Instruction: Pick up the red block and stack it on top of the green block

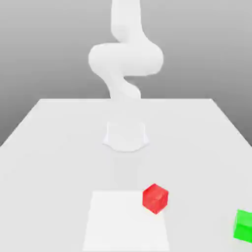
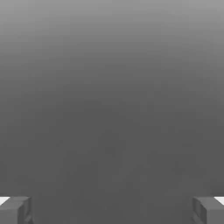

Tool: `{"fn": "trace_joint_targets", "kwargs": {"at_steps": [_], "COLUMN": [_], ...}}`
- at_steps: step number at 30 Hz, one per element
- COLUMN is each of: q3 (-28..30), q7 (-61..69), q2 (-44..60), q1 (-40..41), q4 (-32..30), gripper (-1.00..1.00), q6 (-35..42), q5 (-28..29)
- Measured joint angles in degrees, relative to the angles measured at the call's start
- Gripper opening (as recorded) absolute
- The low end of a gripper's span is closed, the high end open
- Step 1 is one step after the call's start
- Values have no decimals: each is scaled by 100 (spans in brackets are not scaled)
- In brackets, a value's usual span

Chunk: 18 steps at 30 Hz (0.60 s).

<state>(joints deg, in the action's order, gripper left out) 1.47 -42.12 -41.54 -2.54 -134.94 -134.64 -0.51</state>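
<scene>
On the white table (image 1: 59, 147) the red block (image 1: 155, 198) sits untouched, well apart from the green block (image 1: 243, 225); gripper (image 2: 112, 210) spread wide, empty; approach step ahead, descending over red

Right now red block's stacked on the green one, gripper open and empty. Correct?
Not stacked. In the exterior view the red block sits on the table, apart from the green block at that view's right. The gripper is open and empty.
</scene>
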Motion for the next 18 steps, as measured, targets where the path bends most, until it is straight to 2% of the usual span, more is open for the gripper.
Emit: {"fn": "trace_joint_targets", "kwargs": {"at_steps": [12, 18], "q3": [352, 235], "q7": [2114, 2911], "q2": [2502, 3873], "q1": [-1097, -1377], "q4": [-1719, -2603], "gripper": [0, 0], "q6": [-1606, -2518], "q5": [-299, -7]}}
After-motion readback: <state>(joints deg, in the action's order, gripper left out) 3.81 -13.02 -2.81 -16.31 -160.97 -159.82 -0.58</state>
